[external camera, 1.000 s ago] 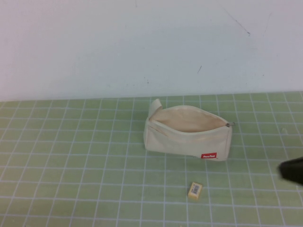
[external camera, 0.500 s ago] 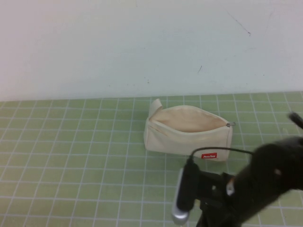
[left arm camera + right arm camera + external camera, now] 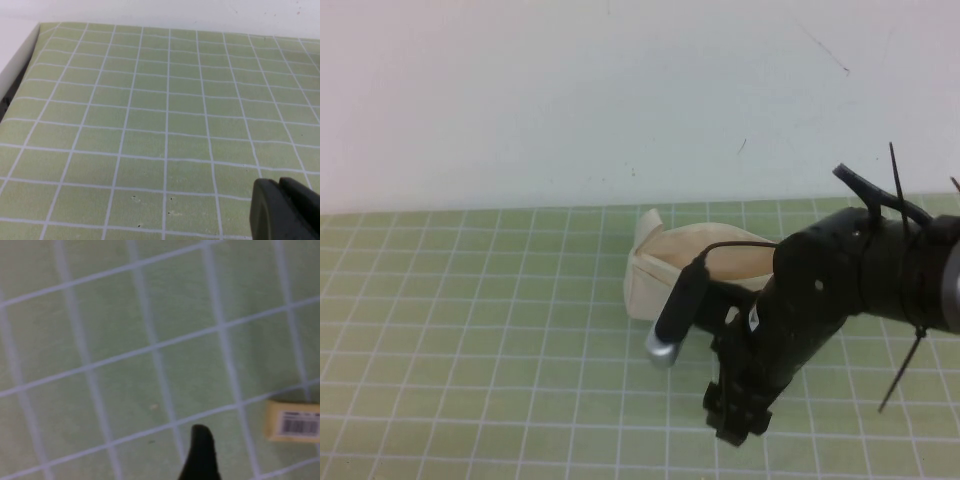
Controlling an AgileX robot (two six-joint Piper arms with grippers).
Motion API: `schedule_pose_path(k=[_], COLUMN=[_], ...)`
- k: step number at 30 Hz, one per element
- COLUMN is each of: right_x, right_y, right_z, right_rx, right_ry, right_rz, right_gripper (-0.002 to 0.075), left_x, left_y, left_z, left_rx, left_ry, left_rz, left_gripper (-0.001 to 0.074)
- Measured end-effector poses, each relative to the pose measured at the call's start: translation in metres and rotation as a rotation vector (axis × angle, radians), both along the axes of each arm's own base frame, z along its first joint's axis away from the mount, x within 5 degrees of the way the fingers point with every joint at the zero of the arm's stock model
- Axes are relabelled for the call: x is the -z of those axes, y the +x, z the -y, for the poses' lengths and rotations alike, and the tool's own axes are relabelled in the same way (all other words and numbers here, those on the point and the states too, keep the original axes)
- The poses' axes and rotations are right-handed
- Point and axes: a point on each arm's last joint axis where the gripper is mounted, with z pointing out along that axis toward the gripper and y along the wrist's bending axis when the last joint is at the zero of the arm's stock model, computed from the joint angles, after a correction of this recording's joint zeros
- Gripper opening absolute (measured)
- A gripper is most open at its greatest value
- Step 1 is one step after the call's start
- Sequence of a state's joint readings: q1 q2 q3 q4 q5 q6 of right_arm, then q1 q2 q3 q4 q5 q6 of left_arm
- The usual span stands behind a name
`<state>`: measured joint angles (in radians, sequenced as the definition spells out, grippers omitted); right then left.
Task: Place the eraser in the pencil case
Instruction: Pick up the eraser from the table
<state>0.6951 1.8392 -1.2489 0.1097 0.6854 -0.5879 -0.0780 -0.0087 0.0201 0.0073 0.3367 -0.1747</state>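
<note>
The right arm reaches in from the right over the green gridded worktop [image 3: 470,330], and its pincer [image 3: 738,418] hangs low over the near part of the mat, in front of the pencil case [image 3: 655,262]. From above, the arm covers most of the pouch: only its left end shows, cream-white, with an upturned corner at the far left and a strip of the gaping mouth beside a black cable. The eraser [image 3: 294,421] cannot be seen in the high view, hidden under the arm; the right wrist view shows it lying flat on the mat, a small yellow-tan block with a white barcode label facing up, near a dark fingertip [image 3: 201,452] but not touching it. Only that one fingertip is in sight, but the right pincer is open. The left pincer [image 3: 285,210] appears only in its own wrist view, as a dark shape at the corner over bare mat near the worktop's edge; its state cannot be told.
</note>
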Motion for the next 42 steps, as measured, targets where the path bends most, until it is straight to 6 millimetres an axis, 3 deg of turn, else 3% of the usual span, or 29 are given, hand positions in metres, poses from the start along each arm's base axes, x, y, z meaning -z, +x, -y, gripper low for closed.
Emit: schedule_pose_path(k=[5, 21, 24, 29, 35, 42], right_x=[0.018, 0.052, 0.055, 0.054, 0.04, -0.02], right_y=[0.019, 0.03, 0.031, 0.031, 0.034, 0.042], right_z=[0.011, 0.004, 0.003, 0.003, 0.0, -0.013], right_rx=[0.119, 0.112, 0.112, 0.112, 0.116, 0.11], right_ry=[-0.018, -0.036, -0.038, -0.037, -0.058, 0.023], right_rz=[-0.036, -0.044, -0.047, -0.046, -0.088, -0.087], right_gripper=[0.0489, 0.0476, 0.0444, 0.0306, 0.0307, 0.0306], left_x=[0.0, 0.0, 0.0, 0.0, 0.0, 0.0], left_y=[0.0, 0.0, 0.0, 0.0, 0.0, 0.0], left_z=[0.0, 0.0, 0.0, 0.0, 0.0, 0.0], left_rx=[0.0, 0.0, 0.0, 0.0, 0.0, 0.0], left_ry=[0.0, 0.0, 0.0, 0.0, 0.0, 0.0], left_rz=[0.0, 0.0, 0.0, 0.0, 0.0, 0.0], left_gripper=[-0.0001, -0.0001, -0.0001, -0.0001, -0.0001, -0.0001])
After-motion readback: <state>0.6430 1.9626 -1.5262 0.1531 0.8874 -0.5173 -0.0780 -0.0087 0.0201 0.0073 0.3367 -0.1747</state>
